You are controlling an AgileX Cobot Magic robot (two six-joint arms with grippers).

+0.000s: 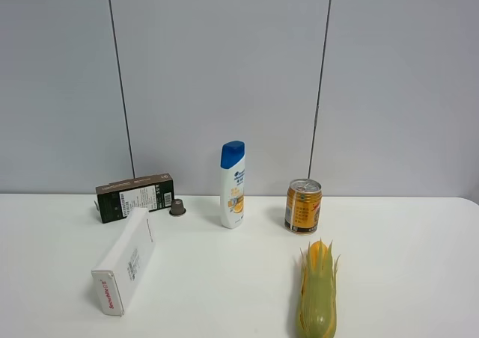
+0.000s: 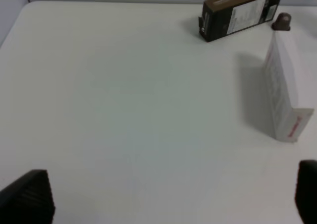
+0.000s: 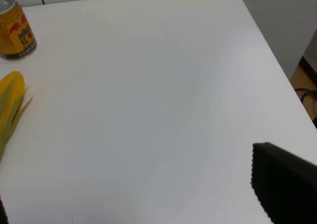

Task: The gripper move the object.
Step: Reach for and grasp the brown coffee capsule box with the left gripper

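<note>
The dark brown and black carton [image 1: 135, 197] with a white label panel lies at the back left of the table, near the wall. It also shows in the left wrist view [image 2: 241, 12], far from my left gripper [image 2: 168, 194]. The left gripper is open and empty, with its black fingertips [image 2: 29, 194] wide apart over bare table. My right gripper [image 3: 129, 189] is open and empty over the right part of the table, with one fingertip [image 3: 285, 184] in view. Neither gripper shows in the exterior high view.
A white carton with red lettering [image 1: 125, 260] lies in front of the dark carton. A small brown capsule [image 1: 177, 207] sits next to it. A shampoo bottle [image 1: 233, 184], a golden can [image 1: 303, 205] and a corn cob [image 1: 318, 293] stand further right. The table edge [image 3: 270, 50] is on the right.
</note>
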